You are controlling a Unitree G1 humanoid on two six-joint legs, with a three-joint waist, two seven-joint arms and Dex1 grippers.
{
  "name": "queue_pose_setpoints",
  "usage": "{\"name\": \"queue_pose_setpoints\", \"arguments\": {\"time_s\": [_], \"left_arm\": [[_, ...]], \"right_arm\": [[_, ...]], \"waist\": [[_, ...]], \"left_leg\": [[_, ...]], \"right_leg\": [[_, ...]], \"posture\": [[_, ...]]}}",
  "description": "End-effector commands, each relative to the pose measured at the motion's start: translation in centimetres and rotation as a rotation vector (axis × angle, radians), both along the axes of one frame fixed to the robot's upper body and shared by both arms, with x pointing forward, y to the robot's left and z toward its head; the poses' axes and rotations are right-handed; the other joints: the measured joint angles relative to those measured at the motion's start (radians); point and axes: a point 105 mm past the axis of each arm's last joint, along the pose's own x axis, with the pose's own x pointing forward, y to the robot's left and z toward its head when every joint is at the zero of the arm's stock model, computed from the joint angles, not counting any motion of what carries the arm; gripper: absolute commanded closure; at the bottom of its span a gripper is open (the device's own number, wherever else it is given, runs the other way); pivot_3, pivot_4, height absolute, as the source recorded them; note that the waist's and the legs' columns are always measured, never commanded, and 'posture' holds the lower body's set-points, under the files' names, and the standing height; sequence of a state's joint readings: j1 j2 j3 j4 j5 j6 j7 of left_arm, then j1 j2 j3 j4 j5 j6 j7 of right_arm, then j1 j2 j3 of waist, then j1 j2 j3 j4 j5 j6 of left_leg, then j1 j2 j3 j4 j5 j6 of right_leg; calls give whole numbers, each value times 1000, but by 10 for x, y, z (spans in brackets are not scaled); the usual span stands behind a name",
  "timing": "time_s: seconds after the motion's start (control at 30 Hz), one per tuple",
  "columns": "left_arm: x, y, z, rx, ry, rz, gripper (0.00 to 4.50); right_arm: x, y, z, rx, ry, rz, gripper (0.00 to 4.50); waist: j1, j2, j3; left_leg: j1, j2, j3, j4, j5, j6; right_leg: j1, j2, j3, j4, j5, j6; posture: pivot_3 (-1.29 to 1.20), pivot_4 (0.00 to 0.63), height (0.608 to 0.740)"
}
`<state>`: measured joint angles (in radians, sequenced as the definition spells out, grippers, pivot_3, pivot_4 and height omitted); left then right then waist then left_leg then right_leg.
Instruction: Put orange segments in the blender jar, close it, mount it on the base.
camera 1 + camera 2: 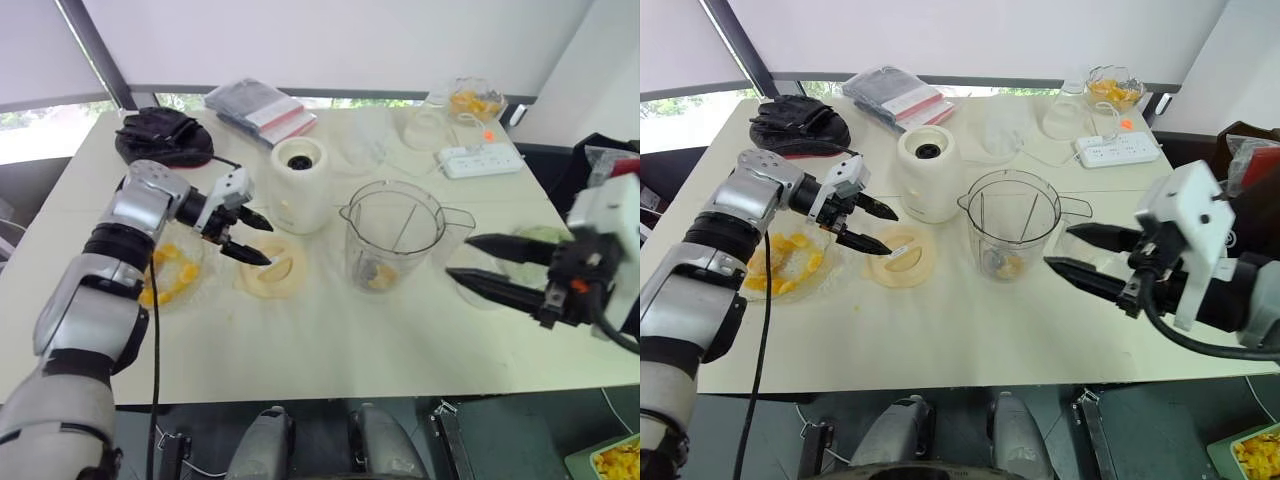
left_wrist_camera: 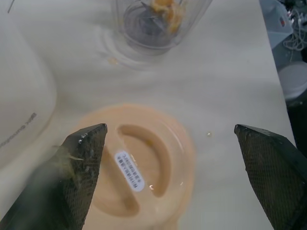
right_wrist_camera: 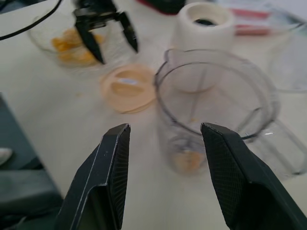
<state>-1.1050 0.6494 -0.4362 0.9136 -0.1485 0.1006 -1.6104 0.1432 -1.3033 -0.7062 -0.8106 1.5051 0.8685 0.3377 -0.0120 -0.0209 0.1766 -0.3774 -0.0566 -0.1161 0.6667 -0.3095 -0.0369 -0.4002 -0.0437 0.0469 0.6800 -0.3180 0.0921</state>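
Left wrist view: the left tool hangs open over the lid on the desk. Orange segments already lie in the blender jar; the right tool, also open, is near it. Closing and mounting remain.

Left pincer spread wide above the peach lid, which lies flat on the worktop; beyond it, the blender jar holds what looks like orange pieces.
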Motion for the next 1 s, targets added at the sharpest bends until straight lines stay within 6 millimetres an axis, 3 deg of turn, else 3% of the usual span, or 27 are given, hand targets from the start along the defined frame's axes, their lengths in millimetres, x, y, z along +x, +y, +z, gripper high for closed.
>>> {"name": "queue_pose_setpoints", "arguments": {"time_s": [0.03,0.23,0.57,1.0], "left_arm": [[5,2,-1,54,-28,-10,68],[14,-1,-25,182,-24,32,68],[36,-16,-18,238,-17,213,68],[39,-13,-23,365,22,306,68]], "right_arm": [[2,11,-3,20,-19,22,2079],[3,27,-11,56,-10,55,2079],[17,27,-15,52,-3,61,2079],[31,20,-12,30,1,81,2079]], "waist": [[0,0,0],[0,0,0],[2,-1,0],[0,-1,1]], "left_leg": [[0,0,0,0,0,0],[-14,0,-1,7,0,0],[-19,-2,-1,17,-2,3],[-20,-2,-1,17,-3,5]], "right_leg": [[-1,0,0,0,0,0],[-13,0,-1,4,0,0],[-12,0,-3,4,2,4],[-14,-1,-3,5,2,4]], "posture": [[0,150,740],[0,150,740],[0,150,740],[0,150,740]]}}
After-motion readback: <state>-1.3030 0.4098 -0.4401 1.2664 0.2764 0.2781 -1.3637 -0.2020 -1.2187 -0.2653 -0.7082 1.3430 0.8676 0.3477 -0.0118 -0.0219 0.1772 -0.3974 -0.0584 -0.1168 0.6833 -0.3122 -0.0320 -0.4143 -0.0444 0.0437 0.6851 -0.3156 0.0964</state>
